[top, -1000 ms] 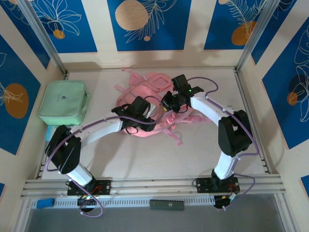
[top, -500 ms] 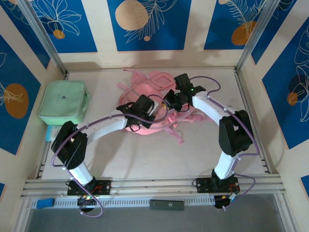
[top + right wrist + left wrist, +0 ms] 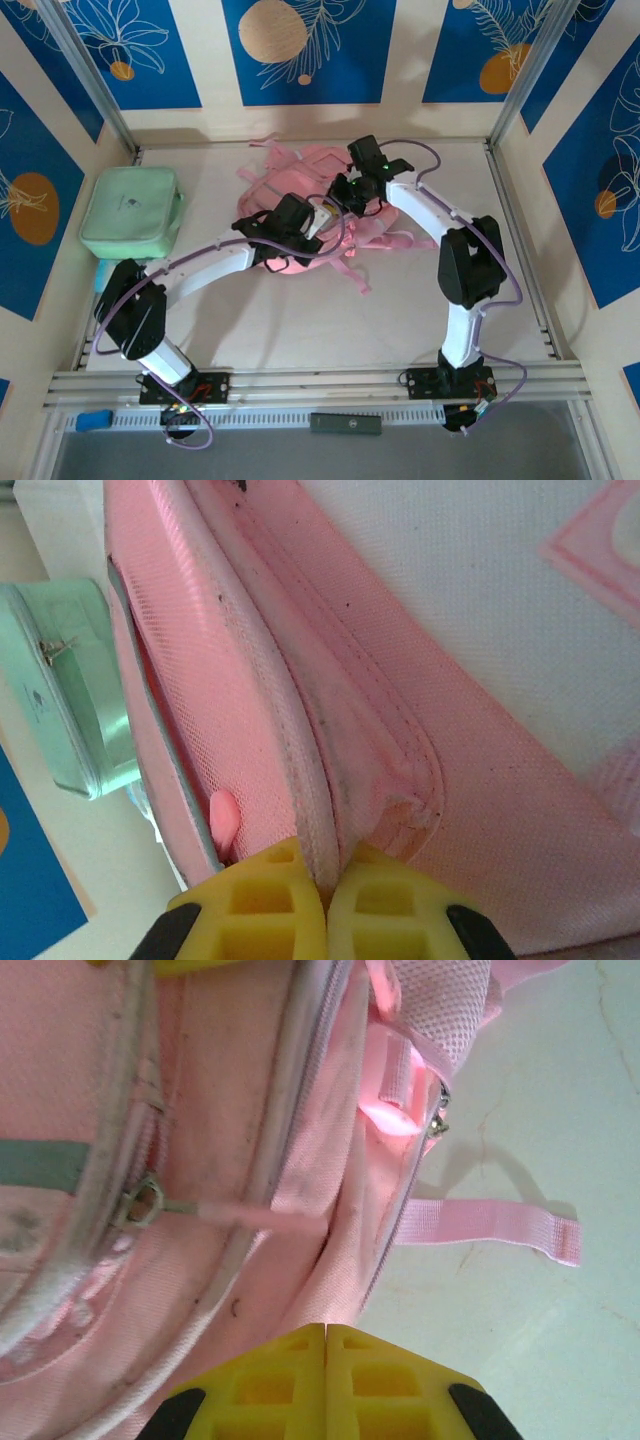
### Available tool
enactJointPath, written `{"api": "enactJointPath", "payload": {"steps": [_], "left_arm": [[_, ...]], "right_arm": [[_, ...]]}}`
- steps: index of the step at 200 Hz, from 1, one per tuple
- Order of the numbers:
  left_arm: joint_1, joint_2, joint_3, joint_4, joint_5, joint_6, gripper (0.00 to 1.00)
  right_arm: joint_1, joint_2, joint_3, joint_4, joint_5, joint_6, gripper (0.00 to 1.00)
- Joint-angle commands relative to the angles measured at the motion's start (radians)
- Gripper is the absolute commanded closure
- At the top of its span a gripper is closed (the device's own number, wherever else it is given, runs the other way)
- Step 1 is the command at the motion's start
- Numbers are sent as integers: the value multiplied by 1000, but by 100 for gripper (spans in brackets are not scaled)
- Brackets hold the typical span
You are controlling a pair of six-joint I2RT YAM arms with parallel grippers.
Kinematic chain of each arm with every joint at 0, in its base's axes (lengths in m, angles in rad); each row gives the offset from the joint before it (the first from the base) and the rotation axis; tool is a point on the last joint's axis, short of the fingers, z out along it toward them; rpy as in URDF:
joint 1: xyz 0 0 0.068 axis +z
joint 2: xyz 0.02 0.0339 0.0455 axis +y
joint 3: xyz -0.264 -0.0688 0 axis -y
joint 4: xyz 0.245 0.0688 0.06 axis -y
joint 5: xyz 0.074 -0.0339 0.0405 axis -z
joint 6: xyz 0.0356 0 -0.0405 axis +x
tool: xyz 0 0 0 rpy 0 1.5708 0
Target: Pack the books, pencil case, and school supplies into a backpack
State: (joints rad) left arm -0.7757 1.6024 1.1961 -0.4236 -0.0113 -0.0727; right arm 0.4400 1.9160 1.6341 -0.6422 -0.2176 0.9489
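Right gripper (image 3: pixel 345 192) farther back on backpack (image 3: pixel 298 178)

The left arm (image 3: pixel 215 268) and right arm (image 3: pixel 420 205) are both showing white shells between bulky black joint housings, with purple cables (image 3: pixel 180 260) looping alongside. Their black bases (image 3: pixel 185 388) are sitting at seven and five o'clock, red wiring peeking out. The left tool (image 3: pixel 325 1332) and right tool (image 3: pixel 325 868) are showing yellow waffle-moulded pads (image 3: pixel 265 1385) backed by black at six o'clock.

Pale tabletop (image 3: pixel 300 330), two bags.
Pink backpack (image 3: pixel 300 180) at the left fingers (image 3: pixel 265 1385) and right fingers (image 3: pixel 265 905); mint green bag (image 3: pixel 130 212) well left.
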Motion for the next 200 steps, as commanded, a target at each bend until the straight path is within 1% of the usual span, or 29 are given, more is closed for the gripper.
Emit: {"api": "enactJointPath", "payload": {"steps": [1, 10, 21, 36, 38, 45, 50, 56, 59, 60, 61, 63, 65, 69, 74, 82, 87, 94, 100, 111, 122, 130, 156, 180, 188, 200], "left_arm": [[-8, -10, 30, -115, -84, -22, 100], [-7, -14, 27, -127, -133, -31, 100], [-3, -25, 15, -126, -164, -33, 100], [5, -32, 27, -138, -138, -47, 100], [7, -32, 28, -138, -127, -49, 98], [6, -31, 41, -140, -96, -62, 86], [7, -25, 58, -147, -79, -89, 83], [6, -16, 84, -154, -48, -148, 80], [7, -12, 93, -154, -30, -172, 76], [4, -10, 97, -153, -23, -187, 76], [4, -9, 101, -151, -16, -201, 73], [3, -8, 106, -149, -5, -219, 71], [0, -6, 110, -143, 3, -248, 67], [-5, -6, 112, -127, 9, -301, 64], [-15, -5, 111, -104, 13, -370, 63], [-25, -9, 94, -44, 47, -469, 62], [-35, -8, 85, -17, 46, -523, 61], [-47, -4, 82, -11, 17, -606, 60], [-55, 4, 89, -20, -3, -646, 60], [-77, 30, 129, -97, -84, -701, 60], [-92, 59, 173, -156, -155, -726, 60], [-97, 82, 203, -194, -179, -757, 60], [-111, 112, 240, -186, -256, -806, 56], [-117, 157, 294, -282, -343, -868, 56], [-121, 165, 295, -292, -377, -887, 55], [-123, 174, 295, -287, -397, -907, 55]], "right_arm": [[-24, -21, 73, -45, -105, -99, 100], [-31, -20, 93, -73, -96, -122, 100], [-42, -21, 102, -89, -103, -138, 100], [-49, -24, 100, -98, -111, -147, 100], [-49, -25, 98, -96, -112, -148, 100], [-47, -25, 96, -94, -109, -147, 100], [-43, -24, 95, -93, -110, -144, 100], [-39, -23, 91, -86, -110, -138, 100], [-37, -23, 88, -83, -109, -136, 100], [-36, -23, 87, -82, -109, -135, 100], [-35, -22, 87, -82, -108, -134, 100], [-33, -22, 87, -81, -106, -131, 100], [-31, -21, 85, -80, -104, -129, 100], [-27, -20, 84, -80, -100, -123, 100], [-23, -20, 78, -77, -90, -113, 100], [-17, -24, 64, -59, -84, -94, 100], [-15, -27, 54, -48, -80, -83, 100], [-14, -33, 39, -29, -80, -68, 100], [-12, -36, 29, -14, -81, -55, 100], [-11, -41, 19, -2, -83, -37, 100], [-7, -43, 17, 3, -79, -27, 100], [-6, -43, 19, 3, -74, -20, 100], [-5, -49, 3, 27, -77, 7, 100], [-5, -52, -8, 39, -77, 21, 100], [-8, -52, -12, 43, -80, 26, 100], [-9, -52, -14, 50, -88, 30, 100]]}}
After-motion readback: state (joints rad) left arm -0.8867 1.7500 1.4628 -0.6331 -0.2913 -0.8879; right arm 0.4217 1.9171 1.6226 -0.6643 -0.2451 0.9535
